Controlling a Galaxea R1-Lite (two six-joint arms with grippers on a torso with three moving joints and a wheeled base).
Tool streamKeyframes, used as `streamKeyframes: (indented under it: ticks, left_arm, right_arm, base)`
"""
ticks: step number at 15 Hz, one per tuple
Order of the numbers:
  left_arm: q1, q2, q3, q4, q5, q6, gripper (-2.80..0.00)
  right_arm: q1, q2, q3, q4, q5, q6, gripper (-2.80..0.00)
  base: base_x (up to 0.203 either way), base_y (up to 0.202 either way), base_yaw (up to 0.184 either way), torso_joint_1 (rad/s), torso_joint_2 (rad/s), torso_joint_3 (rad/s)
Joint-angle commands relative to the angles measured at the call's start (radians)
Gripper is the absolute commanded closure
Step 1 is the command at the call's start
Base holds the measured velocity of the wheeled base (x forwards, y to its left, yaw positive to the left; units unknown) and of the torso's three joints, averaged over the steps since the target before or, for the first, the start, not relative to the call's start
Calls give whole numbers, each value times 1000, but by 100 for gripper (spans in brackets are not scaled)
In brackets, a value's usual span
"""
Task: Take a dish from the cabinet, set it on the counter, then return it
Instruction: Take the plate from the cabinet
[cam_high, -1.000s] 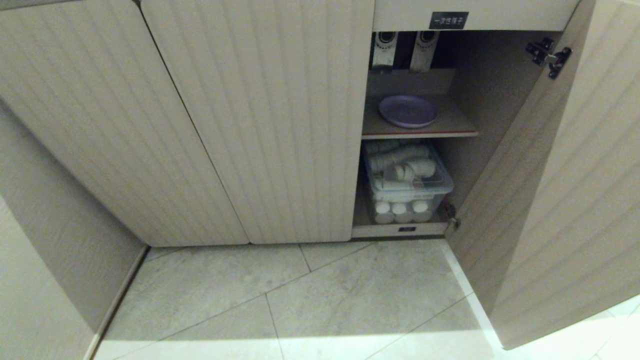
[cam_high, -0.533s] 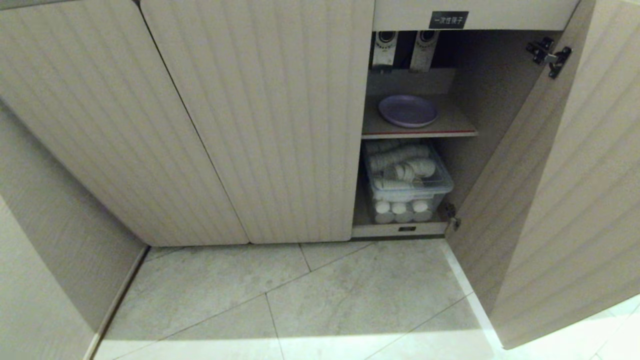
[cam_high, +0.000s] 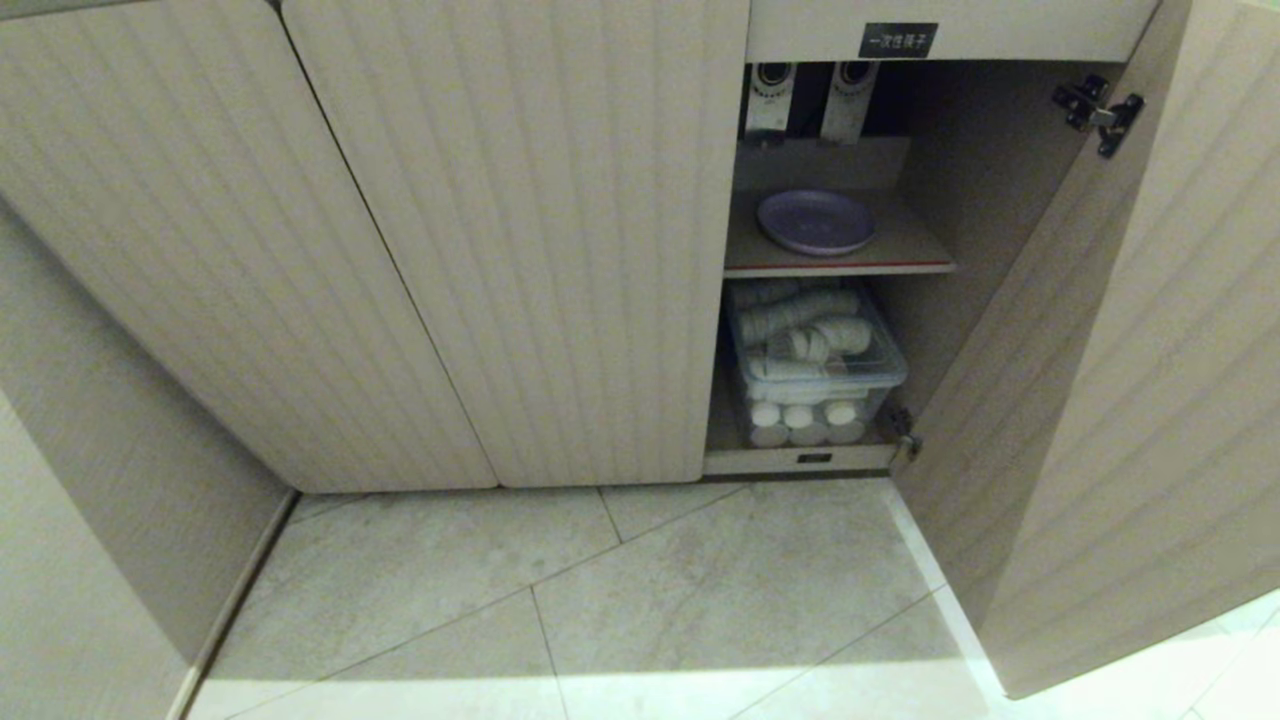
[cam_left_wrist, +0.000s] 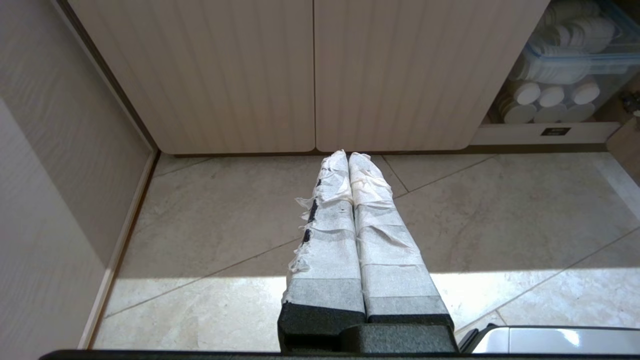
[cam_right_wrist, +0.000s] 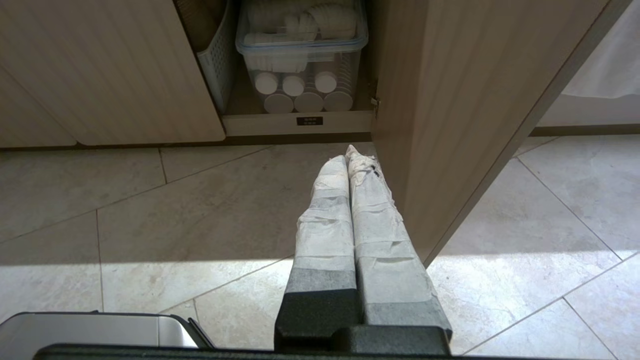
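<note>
Cabinet (cam_high: 520, 240) has three ribbed doors, one swung open. Inside: one clear bin (cam_high: 815, 365) of white cups down low, one purple dish (cam_high: 816, 222) flat on the red-edged shelf (cam_high: 905, 250). Left gripper (cam_left_wrist: 348, 159) and right gripper (cam_right_wrist: 346, 157) both pinched closed, empty, over the floor.

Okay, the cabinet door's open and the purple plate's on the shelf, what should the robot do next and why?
Probably raise the right gripper toward the dish: it lies untouched on the cabinet shelf, the door stands open, and both grippers, the left gripper too, hang shut and empty over the floor.
</note>
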Motion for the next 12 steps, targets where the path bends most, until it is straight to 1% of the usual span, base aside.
streamKeyframes:
  ticks: [1, 12]
  left_arm:
    - [0, 0, 0, 0, 0, 0, 0]
    - [0, 0, 0, 0, 1, 0, 0]
  right_arm:
    - [0, 1, 0, 0, 0, 0, 0]
    - [0, 1, 0, 0, 0, 0, 0]
  base:
    - [0, 0, 0, 0, 0, 0]
    - [0, 0, 0, 0, 0, 0]
